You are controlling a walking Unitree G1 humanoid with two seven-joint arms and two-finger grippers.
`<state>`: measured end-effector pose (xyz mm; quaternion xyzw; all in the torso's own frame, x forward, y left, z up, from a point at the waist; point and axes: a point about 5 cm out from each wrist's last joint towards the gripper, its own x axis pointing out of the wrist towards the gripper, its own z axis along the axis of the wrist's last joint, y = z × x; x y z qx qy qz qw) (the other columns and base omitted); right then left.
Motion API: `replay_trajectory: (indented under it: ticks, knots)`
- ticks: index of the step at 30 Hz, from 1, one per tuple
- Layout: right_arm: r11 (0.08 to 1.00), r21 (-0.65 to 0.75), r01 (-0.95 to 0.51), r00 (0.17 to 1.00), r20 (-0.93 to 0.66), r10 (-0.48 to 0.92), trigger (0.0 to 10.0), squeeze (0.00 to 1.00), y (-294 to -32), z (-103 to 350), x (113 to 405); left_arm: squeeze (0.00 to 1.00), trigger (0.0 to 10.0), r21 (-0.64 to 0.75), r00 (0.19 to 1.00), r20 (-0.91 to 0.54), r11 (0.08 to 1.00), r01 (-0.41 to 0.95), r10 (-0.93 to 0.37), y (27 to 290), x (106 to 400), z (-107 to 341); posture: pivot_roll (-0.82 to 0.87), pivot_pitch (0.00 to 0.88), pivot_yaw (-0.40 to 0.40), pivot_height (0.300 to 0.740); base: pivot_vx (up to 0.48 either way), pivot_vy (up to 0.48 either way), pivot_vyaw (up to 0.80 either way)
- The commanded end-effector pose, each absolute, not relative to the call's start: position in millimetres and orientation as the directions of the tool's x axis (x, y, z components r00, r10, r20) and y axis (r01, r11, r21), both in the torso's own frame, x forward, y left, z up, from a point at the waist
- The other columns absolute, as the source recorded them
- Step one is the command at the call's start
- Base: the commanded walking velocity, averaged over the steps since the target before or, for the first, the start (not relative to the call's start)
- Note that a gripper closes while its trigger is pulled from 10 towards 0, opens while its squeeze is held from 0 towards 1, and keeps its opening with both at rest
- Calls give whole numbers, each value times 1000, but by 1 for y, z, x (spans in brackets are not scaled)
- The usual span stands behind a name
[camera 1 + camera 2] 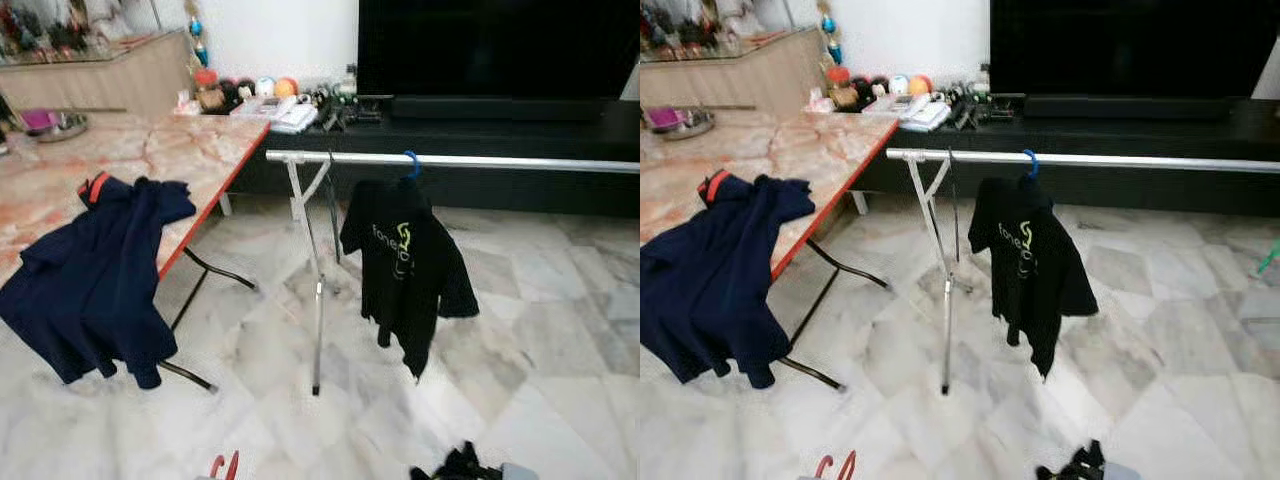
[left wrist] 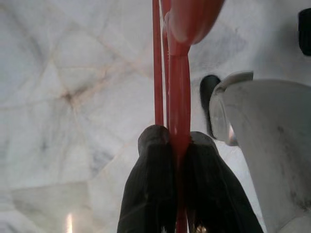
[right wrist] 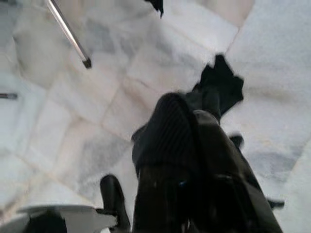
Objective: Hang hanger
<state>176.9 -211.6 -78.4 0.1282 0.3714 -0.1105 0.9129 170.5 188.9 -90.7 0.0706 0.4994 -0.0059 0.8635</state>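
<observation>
Standing before the rack (image 1: 450, 160), robot faces marble floor (image 1: 540, 350). Table (image 1: 150, 150) sits left of rack, navy shirt (image 1: 95, 270) draped over its edge. Black shirt (image 1: 405, 265) hangs from rack on blue hanger (image 1: 411, 163). Left gripper (image 2: 177, 145), low and near of rack, jaws pinched tight on red hanger (image 2: 179, 97). Right gripper (image 3: 192, 121), jaws closed, seems to clutch black cloth (image 3: 221, 82).

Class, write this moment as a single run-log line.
left tool: shut on red hanger | right tool: shut on black cloth | rail: black shirt hung | table: navy shirt
</observation>
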Motion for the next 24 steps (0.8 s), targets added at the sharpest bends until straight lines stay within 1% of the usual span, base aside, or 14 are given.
replay_trajectory:
  ticks: [1,2,3,4,6,7,10,11,14,16,21,22,23,24]
  knots:
    - [939,154,308,708,-696,-118,10000,0,-215,-77,177,0,10000,136,515,-855,986,96,68,191,174,-89,-40,26,62,740,-360,0,0]
    - [940,156,303,715,-690,-116,10000,0,-215,-77,178,0,10000,140,529,-846,986,91,71,192,177,-87,-40,26,61,740,-352,0,0]
    - [947,161,278,749,-654,-109,10000,0,-214,-71,188,0,10000,146,552,-831,985,92,72,193,183,-84,-38,28,60,740,-315,0,0]
    - [947,161,278,749,-654,-109,10000,0,-214,-71,188,0,10000,146,552,-831,985,92,72,193,183,-84,-38,28,60,740,-315,0,0]
    - [956,172,235,816,-570,-98,10000,0,-211,-56,212,0,10000,167,587,-807,979,114,69,197,187,-81,-35,28,59,740,0,0,0]
    - [958,174,229,826,-556,-96,10000,0,-211,-53,215,0,10000,175,596,-800,977,126,66,200,185,-81,-35,28,59,740,0,0,0]
    - [960,174,218,838,-537,-94,10000,0,-210,-50,220,0,10000,184,612,-789,972,146,57,203,184,-80,-35,30,59,740,0,0,0]
    - [962,173,209,848,-523,-90,10000,0,-212,-47,223,0,10000,189,636,-770,967,169,39,203,190,-76,-34,30,60,740,0,0,0]
    - [963,175,205,856,-509,-90,10000,0,-214,-44,227,0,10000,200,656,-754,960,196,23,202,194,-73,-33,32,61,740,0,0,0]
    - [964,173,201,876,-472,-97,10000,0,-220,-34,239,0,10000,218,687,-726,944,247,-12,200,204,-67,-36,32,63,740,0,0,0]
    - [975,156,158,901,-426,-78,10000,0,-220,-24,251,0,10000,240,723,-689,922,303,-58,195,219,-59,-33,32,61,740,0,0,0]
    - [980,149,133,914,-402,-63,10000,0,-219,-19,256,0,10000,256,755,-648,904,341,-101,190,233,-49,-29,32,59,740,0,0,0]
    - [980,149,133,914,-402,-63,10000,0,-219,-19,256,0,10000,256,755,-648,904,341,-101,190,233,-49,-29,32,59,740,0,0,0]
    - [983,144,117,921,-387,-53,10000,0,-218,-16,260,0,10000,264,772,-622,891,368,-134,186,242,-42,-29,32,59,740,0,0,0]
